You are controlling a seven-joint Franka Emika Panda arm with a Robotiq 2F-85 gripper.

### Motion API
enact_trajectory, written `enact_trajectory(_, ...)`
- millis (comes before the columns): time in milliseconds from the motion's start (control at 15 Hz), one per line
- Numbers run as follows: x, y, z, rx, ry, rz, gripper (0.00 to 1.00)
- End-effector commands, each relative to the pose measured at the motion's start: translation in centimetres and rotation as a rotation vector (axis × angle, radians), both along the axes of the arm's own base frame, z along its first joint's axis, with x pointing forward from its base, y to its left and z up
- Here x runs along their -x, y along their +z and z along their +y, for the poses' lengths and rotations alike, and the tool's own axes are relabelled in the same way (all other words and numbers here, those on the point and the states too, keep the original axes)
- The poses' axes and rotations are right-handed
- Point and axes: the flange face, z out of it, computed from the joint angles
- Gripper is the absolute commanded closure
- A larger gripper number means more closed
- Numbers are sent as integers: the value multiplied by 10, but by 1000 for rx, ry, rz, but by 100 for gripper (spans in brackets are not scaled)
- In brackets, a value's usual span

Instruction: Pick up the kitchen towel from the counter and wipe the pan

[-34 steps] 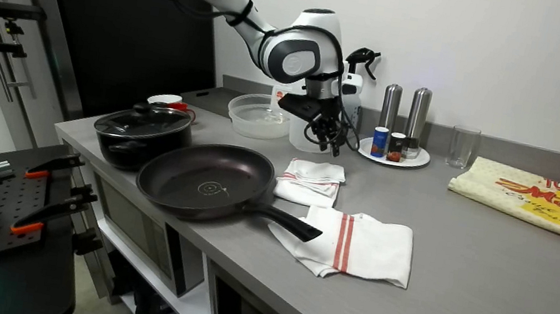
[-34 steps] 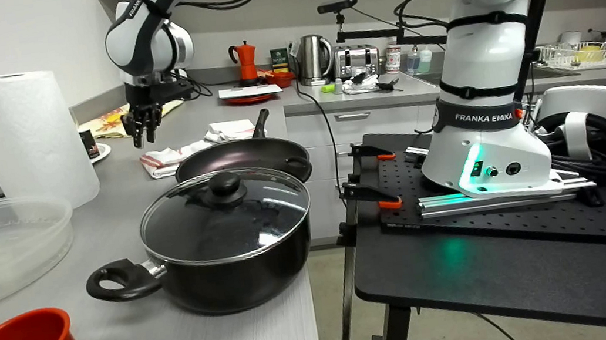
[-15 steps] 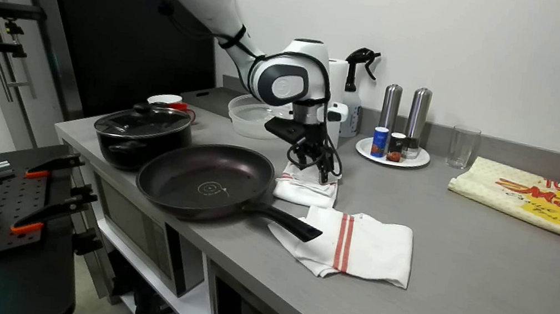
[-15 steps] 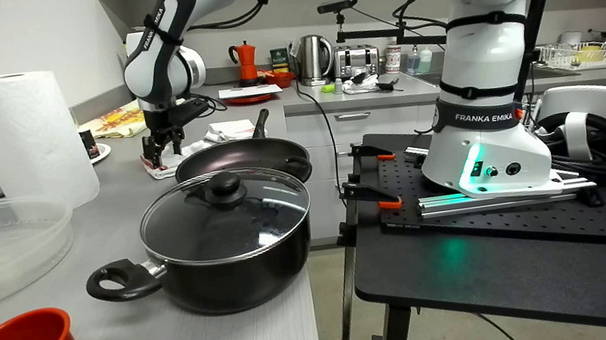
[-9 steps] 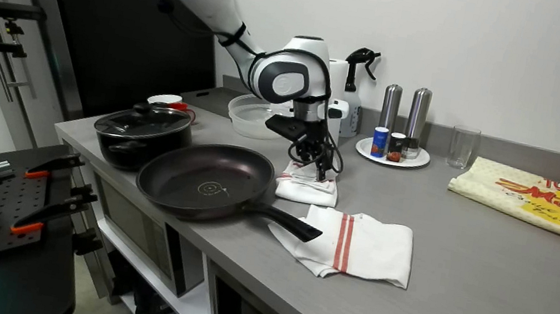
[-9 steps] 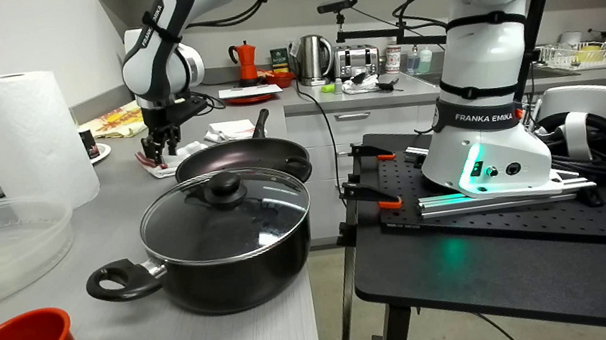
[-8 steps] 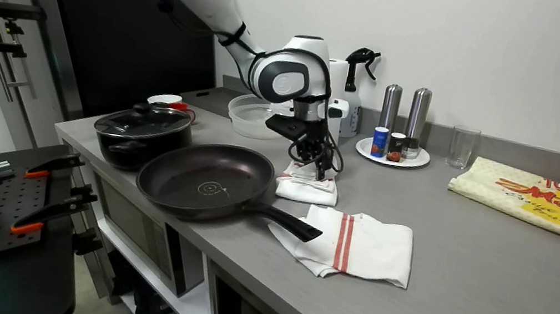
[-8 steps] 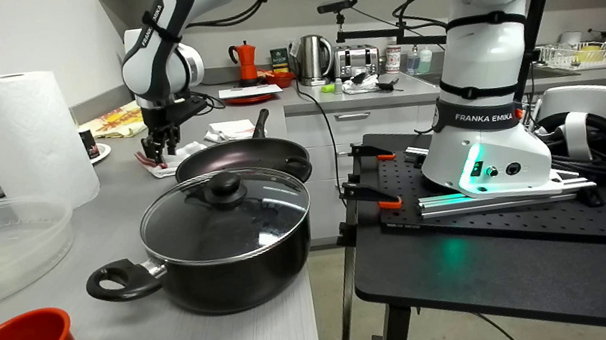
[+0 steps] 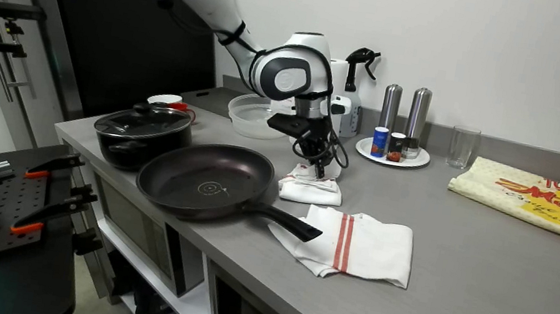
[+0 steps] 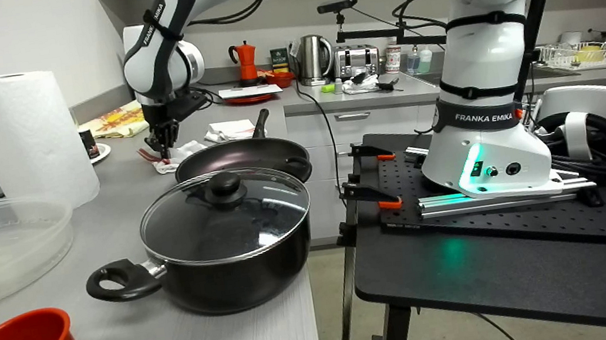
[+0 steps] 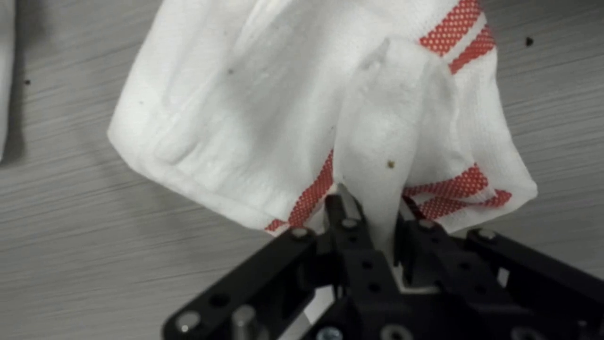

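Towel (image 11: 292,123) in gripper (image 11: 377,207), "FRANKA EMIKA" on robot base (image 10: 491,152)

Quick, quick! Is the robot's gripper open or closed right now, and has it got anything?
Gripper: closed, holding a pinched-up fold of the red-striped white towel beneath it.
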Motion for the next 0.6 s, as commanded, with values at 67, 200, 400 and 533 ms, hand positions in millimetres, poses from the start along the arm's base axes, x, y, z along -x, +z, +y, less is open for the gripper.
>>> enact_trajectory(67, -2, 47, 11, -39, 5, -38, 96)
enact_trajectory(200, -3, 79, 17, -61, 13, -77, 96)
enact_trajectory(400, 2, 139, 25, -84, 32, -140, 96)
enact_trajectory(533, 10, 173, 31, -101, 42, -171, 96)
